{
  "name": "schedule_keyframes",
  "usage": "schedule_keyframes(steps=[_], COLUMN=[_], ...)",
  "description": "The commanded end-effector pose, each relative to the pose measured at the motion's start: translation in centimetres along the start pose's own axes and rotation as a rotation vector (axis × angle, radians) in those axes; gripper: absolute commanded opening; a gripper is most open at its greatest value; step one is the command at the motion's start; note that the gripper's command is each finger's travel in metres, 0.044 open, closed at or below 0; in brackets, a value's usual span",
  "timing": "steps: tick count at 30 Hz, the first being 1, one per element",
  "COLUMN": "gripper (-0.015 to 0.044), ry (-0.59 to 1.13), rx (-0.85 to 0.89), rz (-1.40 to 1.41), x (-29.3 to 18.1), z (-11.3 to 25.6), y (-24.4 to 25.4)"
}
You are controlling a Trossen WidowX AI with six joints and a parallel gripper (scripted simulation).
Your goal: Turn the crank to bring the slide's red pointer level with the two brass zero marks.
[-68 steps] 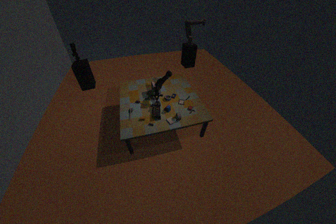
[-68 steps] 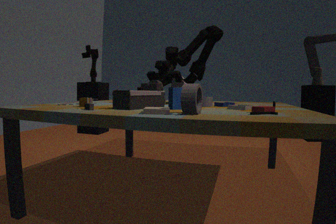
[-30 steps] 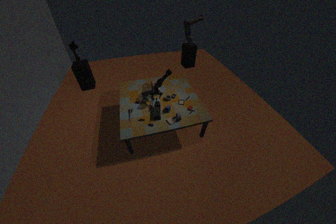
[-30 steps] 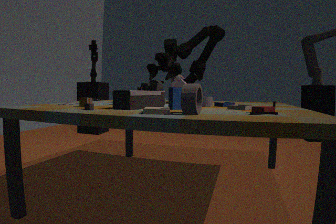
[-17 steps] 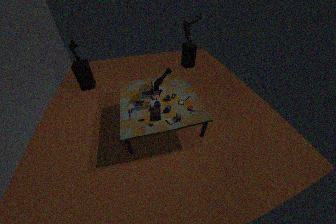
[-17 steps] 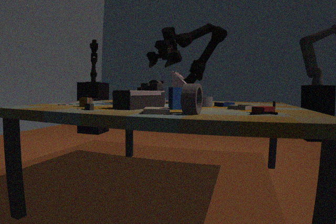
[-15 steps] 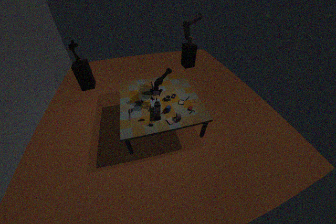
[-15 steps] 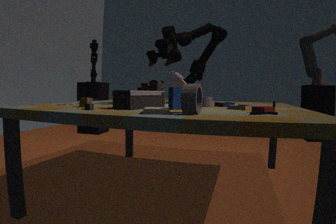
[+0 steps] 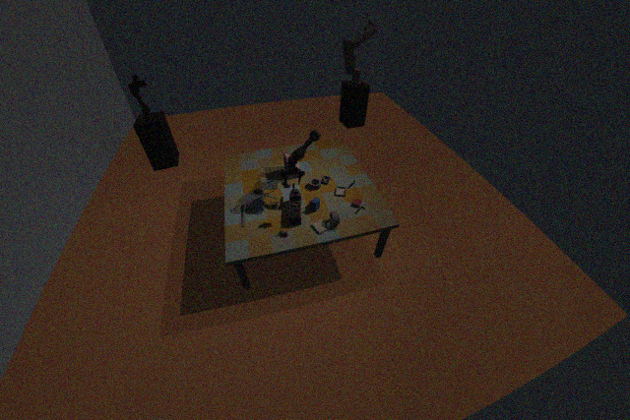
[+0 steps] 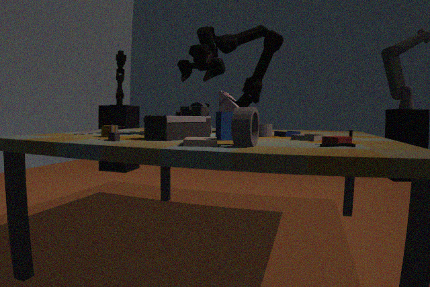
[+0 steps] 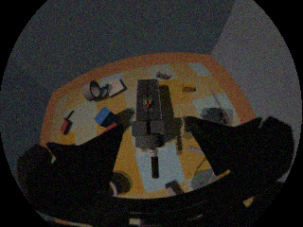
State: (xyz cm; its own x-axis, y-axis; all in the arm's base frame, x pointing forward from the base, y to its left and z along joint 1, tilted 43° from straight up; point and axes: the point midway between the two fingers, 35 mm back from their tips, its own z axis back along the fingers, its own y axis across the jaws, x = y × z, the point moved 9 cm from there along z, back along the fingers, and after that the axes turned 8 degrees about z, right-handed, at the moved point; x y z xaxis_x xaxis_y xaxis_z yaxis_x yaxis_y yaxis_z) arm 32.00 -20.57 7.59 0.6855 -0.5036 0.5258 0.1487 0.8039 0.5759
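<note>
The machine [image 9: 291, 212] [image 10: 187, 129] [image 11: 149, 90] is a long dark grey box on the table. Its crank [image 11: 149, 141] is at the end nearer the arm, with a dark handle [image 11: 154, 167] pointing toward the arm's side. The red pointer [image 11: 148, 105] shows small in the slot on top, close to the yellowish brass marks; whether it is exactly level with them is too small and dark to tell. My gripper [image 9: 292, 183] [image 10: 193, 80] [image 11: 154, 123] is open and empty, high above the crank end, with its fingers wide apart and clear of the handle.
A blue block [image 9: 315, 203] [image 10: 224, 126] [image 11: 104, 116] and a grey ring [image 10: 240, 127] stand beside the machine. A red block [image 10: 336, 140] [image 11: 64, 126] and a yellow block [image 10: 107, 131] [image 11: 188, 88] lie farther off. Two other arms stand on dark pedestals [image 9: 157, 141] [image 9: 353, 102] beyond the table.
</note>
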Motion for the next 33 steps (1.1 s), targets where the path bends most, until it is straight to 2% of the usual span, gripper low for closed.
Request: schedule_keyframes(steps=[1, 12, 21, 33], gripper=[0.044, 0.044, 0.044, 0.044], ry=[0.011, 0.03, 0.03, 0.03], rx=[0.02, 0.053, 0.055, 0.055], rz=[0.021, 0.069, 0.068, 0.068], x=[1.3, 4.3, 0.4, 0.3], z=[-1.3, -4.6, -8.8, -8.9], y=[-0.2, -0.9, -0.2, -0.2])
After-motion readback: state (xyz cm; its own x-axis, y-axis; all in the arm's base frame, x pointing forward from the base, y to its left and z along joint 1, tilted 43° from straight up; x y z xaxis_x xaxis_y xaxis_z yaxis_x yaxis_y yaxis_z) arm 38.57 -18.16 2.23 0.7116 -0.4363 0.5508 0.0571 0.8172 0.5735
